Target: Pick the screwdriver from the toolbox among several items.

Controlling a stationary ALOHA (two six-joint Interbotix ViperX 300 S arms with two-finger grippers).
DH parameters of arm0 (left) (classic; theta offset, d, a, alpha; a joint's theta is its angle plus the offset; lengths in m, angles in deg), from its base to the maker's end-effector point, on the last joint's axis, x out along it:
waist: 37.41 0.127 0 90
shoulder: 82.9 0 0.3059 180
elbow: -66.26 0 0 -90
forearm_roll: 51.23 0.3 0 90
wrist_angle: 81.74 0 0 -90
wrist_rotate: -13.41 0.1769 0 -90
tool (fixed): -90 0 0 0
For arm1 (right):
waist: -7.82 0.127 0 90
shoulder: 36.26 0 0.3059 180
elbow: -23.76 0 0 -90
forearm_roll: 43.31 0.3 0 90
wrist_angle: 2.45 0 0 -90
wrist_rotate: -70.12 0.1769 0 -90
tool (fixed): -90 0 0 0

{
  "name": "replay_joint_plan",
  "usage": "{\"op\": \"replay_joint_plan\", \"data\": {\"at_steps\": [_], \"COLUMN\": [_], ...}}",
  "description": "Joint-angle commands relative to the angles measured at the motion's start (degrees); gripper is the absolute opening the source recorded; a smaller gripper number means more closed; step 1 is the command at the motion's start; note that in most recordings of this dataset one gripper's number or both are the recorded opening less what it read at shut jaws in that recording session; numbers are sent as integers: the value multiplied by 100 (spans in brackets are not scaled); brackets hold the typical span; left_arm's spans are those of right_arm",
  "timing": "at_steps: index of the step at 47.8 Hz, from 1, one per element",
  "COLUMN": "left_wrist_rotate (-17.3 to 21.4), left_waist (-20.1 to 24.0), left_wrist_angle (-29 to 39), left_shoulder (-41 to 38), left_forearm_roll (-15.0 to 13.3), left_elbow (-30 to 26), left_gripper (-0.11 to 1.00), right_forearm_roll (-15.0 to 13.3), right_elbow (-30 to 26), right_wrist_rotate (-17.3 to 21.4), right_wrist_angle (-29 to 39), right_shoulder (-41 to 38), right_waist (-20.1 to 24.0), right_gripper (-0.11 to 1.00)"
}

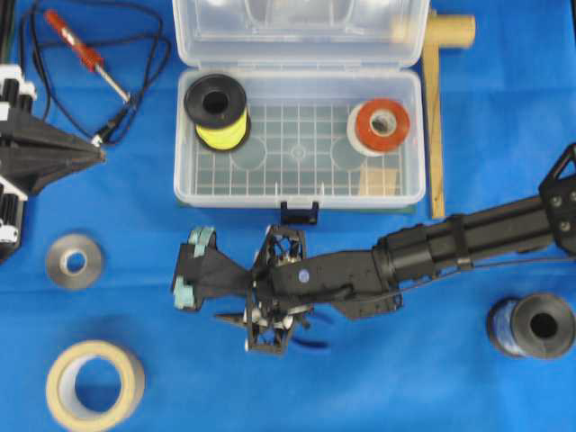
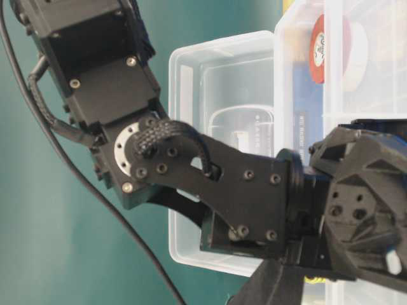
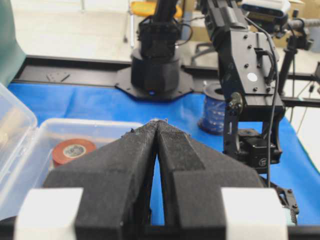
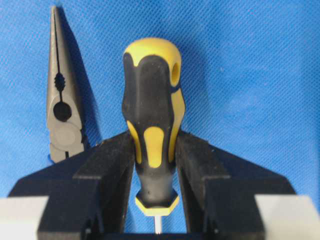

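Blue cloth lay below; right gripper [image 4: 155,165] clamped the screwdriver [image 4: 152,120] (rigid, light, probably grippy) mid-handle; left gripper [image 3: 157,131] was closed.

My right claw [image 4: 155,165] grips the screwdriver [image 4: 152,120] over open blue cloth [image 1: 378,378], with the pliers [image 4: 62,110] just beside it. The box [image 1: 297,193] stands behind; inside, a yellow spool [image 1: 216,110] and red tape [image 1: 380,126] fill the back corners, leaving bare floor between.
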Motion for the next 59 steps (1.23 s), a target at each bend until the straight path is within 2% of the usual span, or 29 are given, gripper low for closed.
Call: {"op": "replay_joint_plan", "data": {"at_steps": [1,3,9,11,17,28,33,45,55,59], "left_wrist_rotate": [0,0,0,0,0,-9,0,0,9,9], "left_waist": [9,9,9,9,0,0,9,9,9,9], "left_wrist_angle": [-26,-26,-26,-26,-26,-9,-9,-9,-9,-9], "left_shoulder": [-18,-9,0,9,18,18,35,44,35,9], "left_forearm_roll": [-9,-9,-9,-9,-9,-9,-18,-9,-9,-9], "left_elbow": [-62,-62,-62,-62,-53,-44,-44,-35,-26,-18], "left_gripper": [0,0,0,0,0,0,0,0,0,0], "right_forearm_roll": [-18,-35,-167,-211,-475,-1354,-1705,-2268,-2707,-2865], "right_elbow": [-53,-44,-18,18,193,1222,2057,4421,6047,6486], "right_wrist_rotate": [0,-9,-18,-18,-9,114,325,861,1125,1169], "right_wrist_angle": [35,53,141,167,185,-9,-527,-1942,-2399,-2417], "right_shoulder": [202,281,721,888,1512,3006,3806,5985,7787,8314], "right_waist": [-53,-53,-53,-53,-9,290,422,439,439,431], "right_gripper": [30,38,72,78,74,74,74,74,74,74]}}
